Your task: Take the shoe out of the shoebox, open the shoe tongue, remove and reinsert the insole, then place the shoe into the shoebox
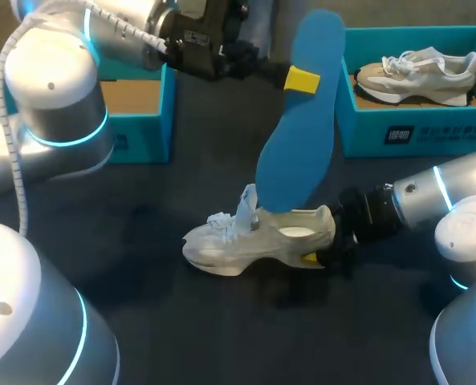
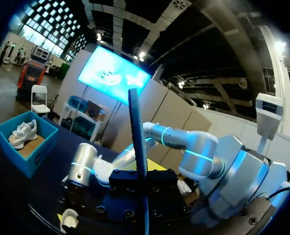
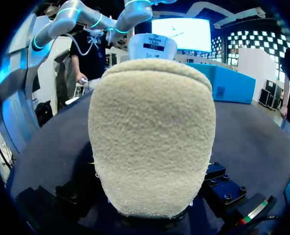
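Note:
A blue insole (image 1: 298, 120) hangs upright over the middle of the table, and my left gripper (image 1: 303, 80) is shut on its upper part. In the left wrist view the insole (image 2: 137, 142) shows edge-on between the fingers. Its lower end is in the air well above a white shoe (image 1: 246, 241), which stands on the dark table with its tongue (image 1: 246, 204) raised. My right gripper (image 1: 322, 247) is shut on the shoe's heel from the right. The fuzzy beige heel (image 3: 152, 137) fills the right wrist view and hides the fingers.
A teal shoebox (image 1: 430, 132) at the back right holds a second white shoe (image 1: 418, 74). Another open teal box (image 1: 141, 124) stands at the back left, partly behind my left arm.

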